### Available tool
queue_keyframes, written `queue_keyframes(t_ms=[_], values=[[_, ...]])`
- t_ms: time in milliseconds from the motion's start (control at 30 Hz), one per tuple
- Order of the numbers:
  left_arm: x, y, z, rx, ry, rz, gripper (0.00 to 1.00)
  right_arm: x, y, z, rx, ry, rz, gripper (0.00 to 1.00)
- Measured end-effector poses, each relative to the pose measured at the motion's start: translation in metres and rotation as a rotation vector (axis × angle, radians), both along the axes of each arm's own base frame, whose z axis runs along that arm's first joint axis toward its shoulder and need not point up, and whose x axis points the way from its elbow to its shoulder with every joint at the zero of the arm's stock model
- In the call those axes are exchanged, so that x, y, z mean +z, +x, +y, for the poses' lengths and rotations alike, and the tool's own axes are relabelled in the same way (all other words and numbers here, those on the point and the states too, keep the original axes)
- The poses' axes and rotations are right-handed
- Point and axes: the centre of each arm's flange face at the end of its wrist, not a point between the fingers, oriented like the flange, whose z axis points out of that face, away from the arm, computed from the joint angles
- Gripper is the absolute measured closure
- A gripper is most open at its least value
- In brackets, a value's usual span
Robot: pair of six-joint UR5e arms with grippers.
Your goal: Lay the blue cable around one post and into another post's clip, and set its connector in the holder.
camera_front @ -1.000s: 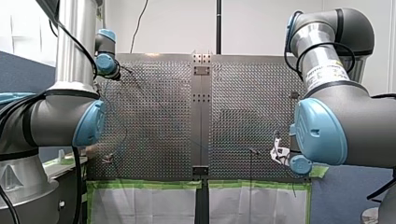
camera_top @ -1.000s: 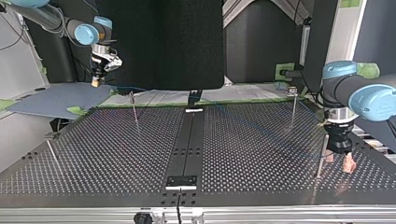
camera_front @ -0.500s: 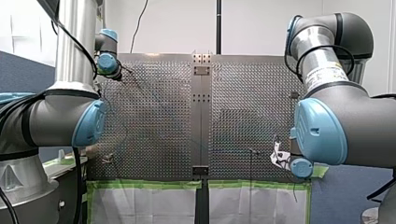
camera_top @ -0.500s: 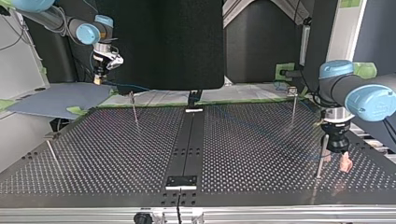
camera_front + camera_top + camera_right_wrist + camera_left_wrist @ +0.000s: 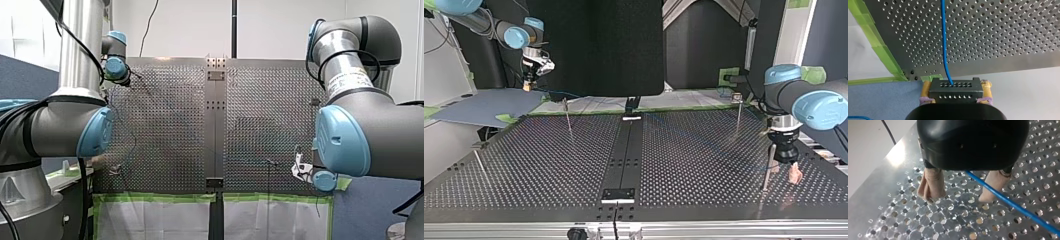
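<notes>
In the right wrist view my right gripper [image 5: 956, 93] is shut on a dark grey connector block [image 5: 955, 90]. The blue cable [image 5: 944, 42] leaves that block and runs out over the perforated table. In the top view the right gripper [image 5: 527, 86] hangs beyond the table's far left corner, and the cable [image 5: 558, 93] stretches faintly across the table. My left gripper [image 5: 963, 196] is open just above the plate; the cable [image 5: 1008, 201] passes between its beige fingers [image 5: 931, 185], close to one of them. In the top view it [image 5: 786, 172] stands beside a thin post [image 5: 768, 167].
More thin posts stand at the top view's far left [image 5: 568, 116], far right [image 5: 738, 116] and near left [image 5: 479, 166]. A black centre strip [image 5: 626, 150] carries small brackets at both ends. Green tape [image 5: 878, 42] edges the table [image 5: 704, 180].
My right gripper with the connector has barely moved. My left gripper has shifted a little by its post and stays open.
</notes>
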Motion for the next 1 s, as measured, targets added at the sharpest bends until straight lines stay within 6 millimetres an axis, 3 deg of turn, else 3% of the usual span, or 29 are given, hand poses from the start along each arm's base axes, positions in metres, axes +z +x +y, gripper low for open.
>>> queue_keyframes(t_ms=[367, 767, 1000], values=[[-0.001, -0.001, 0.000, 0.010, -0.041, -0.008, 0.00, -0.002, -0.002, 0.001, 0.000, 0.013, 0.004, 1.00], [-0.017, -0.006, 0.003, 0.021, -0.139, -0.007, 0.00, -0.002, -0.003, 0.000, -0.001, 0.013, 0.004, 1.00], [-0.013, -0.014, 0.006, 0.060, -0.169, -0.014, 0.00, -0.002, -0.003, 0.001, -0.001, 0.015, 0.004, 1.00]])
